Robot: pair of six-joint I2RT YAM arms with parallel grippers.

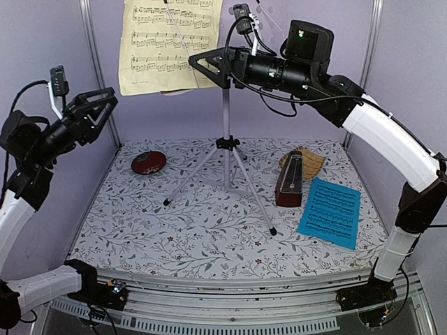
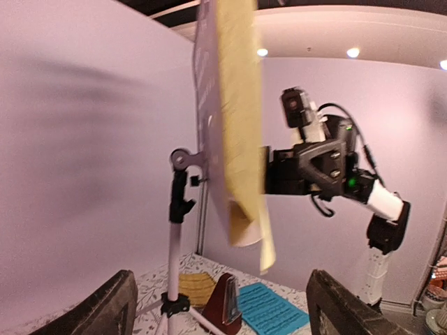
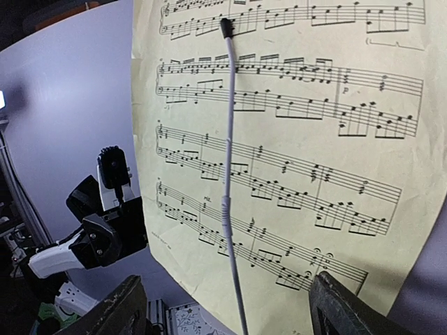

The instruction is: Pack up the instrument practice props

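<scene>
The silver tripod music stand (image 1: 225, 143) stands mid-table. A cream music sheet (image 1: 164, 49) rests on its desk at the top. My right gripper (image 1: 204, 66) is open, raised at the sheet's lower right corner. In the right wrist view the cream sheet (image 3: 300, 139) and the stand's thin white retaining wire (image 3: 229, 181) face the open right gripper (image 3: 227, 317); nothing is clamped. My left gripper (image 1: 94, 112) is open, held high at the left, apart from the stand. The dark brown metronome (image 1: 289, 181) and a blue music sheet (image 1: 330, 211) sit on the table at the right.
A dark red disc (image 1: 148, 162) lies left of the tripod legs, and a tan fan-shaped object (image 1: 311, 159) lies behind the metronome. Purple walls close in the back and sides. The left wrist view shows the sheet (image 2: 241, 125) edge-on with the right arm (image 2: 321, 167) behind it.
</scene>
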